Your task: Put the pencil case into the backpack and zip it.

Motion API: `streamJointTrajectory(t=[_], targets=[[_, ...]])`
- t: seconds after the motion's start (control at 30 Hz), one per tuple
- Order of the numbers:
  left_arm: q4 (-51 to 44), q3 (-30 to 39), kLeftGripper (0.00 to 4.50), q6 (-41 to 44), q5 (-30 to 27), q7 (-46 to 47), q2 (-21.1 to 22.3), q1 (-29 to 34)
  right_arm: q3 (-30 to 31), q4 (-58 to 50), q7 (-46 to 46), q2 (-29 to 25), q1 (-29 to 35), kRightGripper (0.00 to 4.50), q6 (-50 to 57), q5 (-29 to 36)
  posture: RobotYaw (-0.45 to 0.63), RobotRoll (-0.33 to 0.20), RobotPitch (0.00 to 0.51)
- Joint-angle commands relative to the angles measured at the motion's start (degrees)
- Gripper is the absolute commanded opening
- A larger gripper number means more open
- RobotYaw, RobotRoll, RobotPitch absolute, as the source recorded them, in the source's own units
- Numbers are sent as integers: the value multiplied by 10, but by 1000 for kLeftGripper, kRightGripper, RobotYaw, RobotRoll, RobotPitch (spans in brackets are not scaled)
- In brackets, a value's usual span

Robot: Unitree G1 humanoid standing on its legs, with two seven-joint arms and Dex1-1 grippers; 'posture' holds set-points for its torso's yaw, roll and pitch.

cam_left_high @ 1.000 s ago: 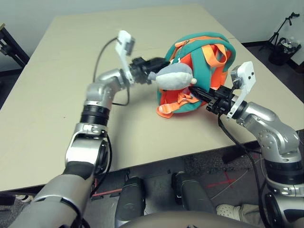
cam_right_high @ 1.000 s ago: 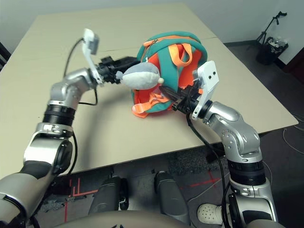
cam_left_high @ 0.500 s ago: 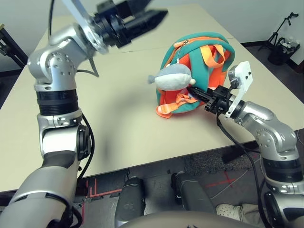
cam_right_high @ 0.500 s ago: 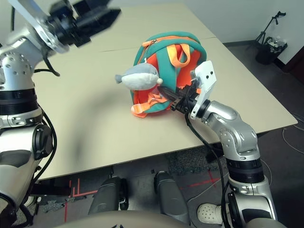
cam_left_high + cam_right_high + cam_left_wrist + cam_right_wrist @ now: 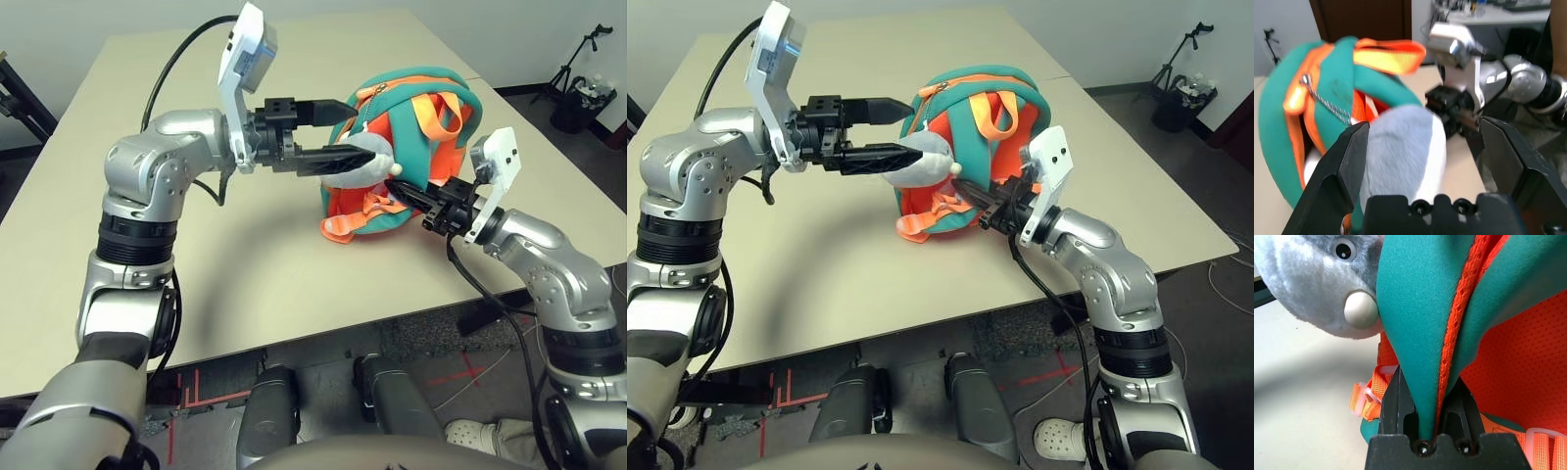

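- Left arm (image 5: 137, 240) rises from the lower left, upright through its black-banded forearm; it bends at the left wrist (image 5: 186, 137) and turns inward, toward the robot's right.
- Left claw (image 5: 363, 135) points inward, nearly level; its two black fingers stand wide apart, roughly parallel.
- Right arm (image 5: 583, 328) comes up from the lower right; it bends and slants forward and inward toward the left.
- Right claw (image 5: 390, 186) points forward-left; its black fingers are drawn together in a narrow pinch.
- Both wrists carry white brackets; black cables loop beside the arms; the two claws are near each other, apart.
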Motion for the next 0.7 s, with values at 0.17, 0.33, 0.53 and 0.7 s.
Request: streamJointTrajectory(t=[0.17, 0.33, 0.53, 0.7], targets=[[-5, -35, 4500, -5, 35, 1, 6, 33, 13, -8, 11, -2, -1, 231, 5, 3, -154, 0, 100], [10, -45, 4500, -19, 53, 2, -6, 48, 13, -11, 11, -3, 1, 231, 7, 4, -159, 0, 101], [30, -37, 2708, -38, 58, 10, -29, 50, 14, -12, 11, -4, 2, 231, 7, 4, -163, 0, 100], [46, -31, 837, -56, 65, 19, -43, 49, 16, -11, 12, -6, 1, 231, 6, 3, -162, 0, 97]])
